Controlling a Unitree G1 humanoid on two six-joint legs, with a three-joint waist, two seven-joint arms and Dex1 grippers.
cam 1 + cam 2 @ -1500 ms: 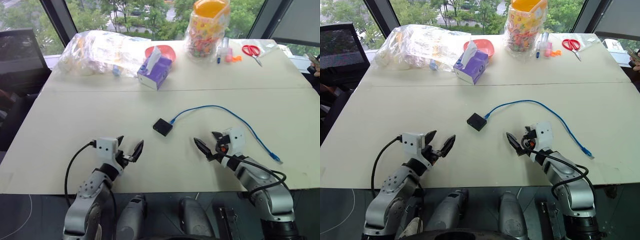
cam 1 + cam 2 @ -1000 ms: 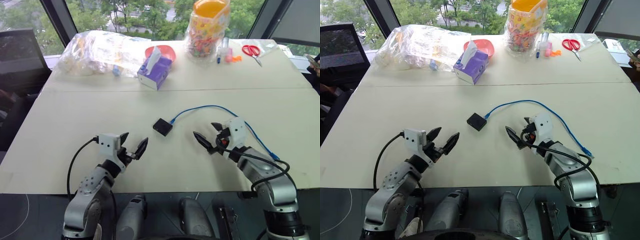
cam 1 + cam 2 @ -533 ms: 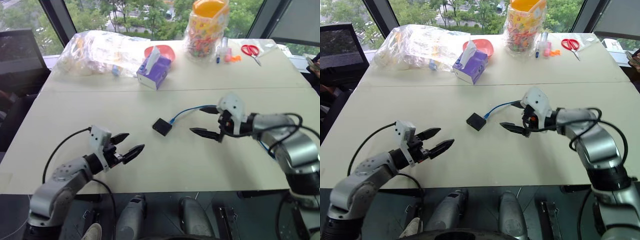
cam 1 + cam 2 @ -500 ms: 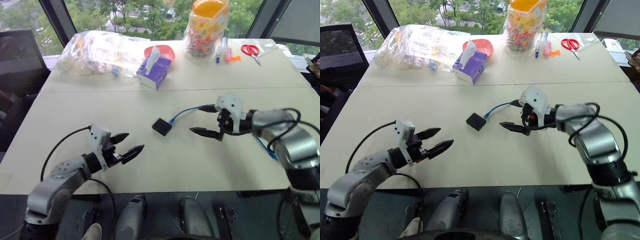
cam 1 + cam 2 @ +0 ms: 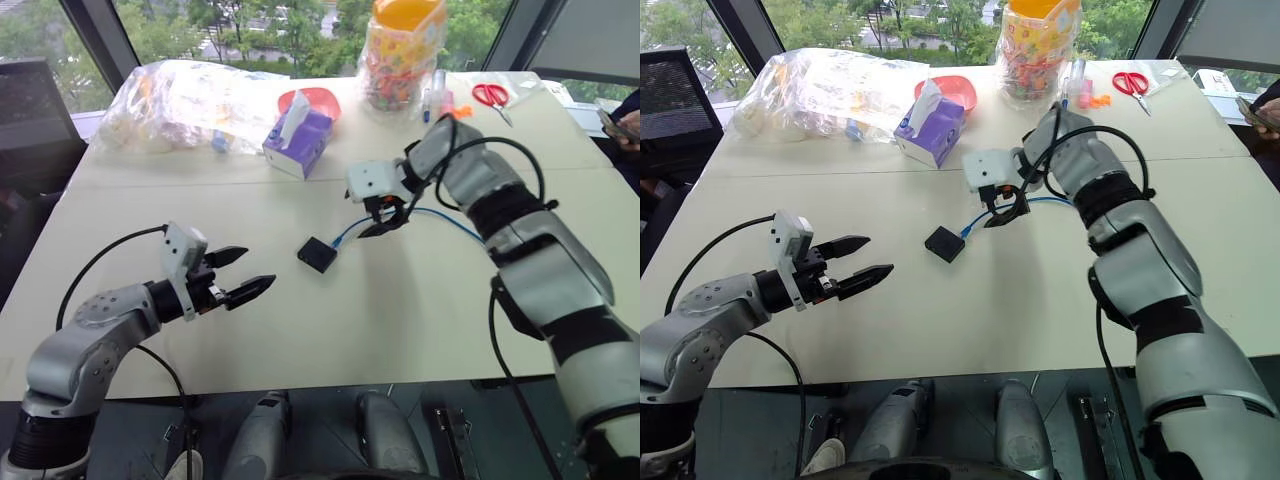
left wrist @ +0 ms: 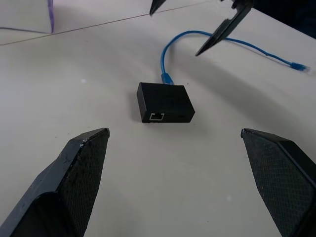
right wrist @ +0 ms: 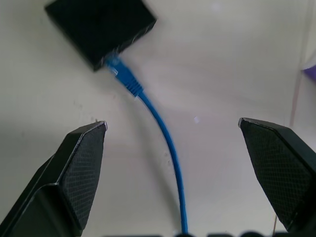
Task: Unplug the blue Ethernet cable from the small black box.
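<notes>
The black box [image 5: 316, 254] lies mid-table, the blue cable [image 7: 159, 116] plugged into it (far plug hidden behind the arm). Right gripper [image 5: 385, 213] hovers above the cable, fingers wide; left gripper [image 5: 238, 275] wide, well apart

Your small black box [image 6: 165, 102] is matt black plastic with a smooth, dull top. The blue Ethernet cable [image 7: 165, 138] plugged into it has a smooth, slightly shiny rubbery jacket and a ribbed blue boot. The counter [image 5: 420, 300] under them is a pale, matt, smooth laminate. You can see a fine cross-hatched texture on the black fingers [image 7: 81, 170] of the right claw [image 7: 177, 173].
</notes>
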